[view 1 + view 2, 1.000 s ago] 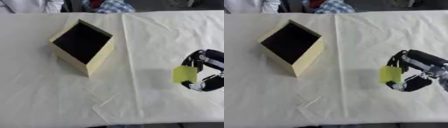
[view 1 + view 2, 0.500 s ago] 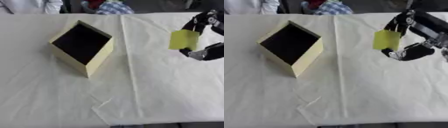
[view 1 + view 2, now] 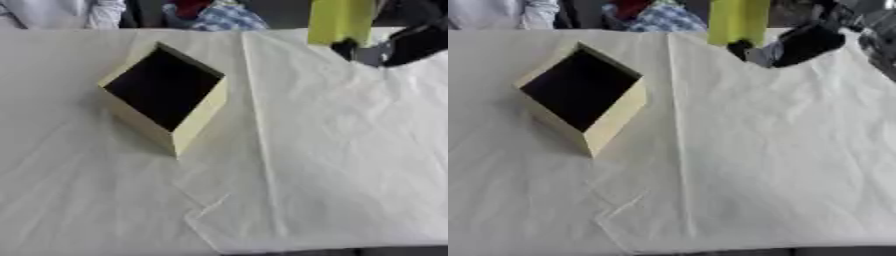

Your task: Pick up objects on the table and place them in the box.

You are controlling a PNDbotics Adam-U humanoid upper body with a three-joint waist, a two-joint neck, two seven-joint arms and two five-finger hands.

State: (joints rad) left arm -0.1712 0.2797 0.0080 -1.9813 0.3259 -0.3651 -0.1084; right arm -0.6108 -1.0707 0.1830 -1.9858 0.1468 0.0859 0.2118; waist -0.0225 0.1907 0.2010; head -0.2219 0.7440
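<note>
A yellow-green flat object (image 3: 738, 21) hangs high at the top of the view, held by my right hand (image 3: 798, 44), whose dark fingers are curled on it. The hand comes in from the upper right, above the far edge of the table. An open cardboard box (image 3: 166, 90) with a dark inside sits tilted on the white cloth, left of centre, well to the left of and below the held object. My left hand shows in no view.
A wrinkled white cloth (image 3: 332, 165) covers the table, with a fold running from the top centre down to the front edge. People sit beyond the far edge (image 3: 210, 12).
My right hand has lifted the yellow-green object from the right side of the table up and to the left, towards the top centre. The box stays in place.
</note>
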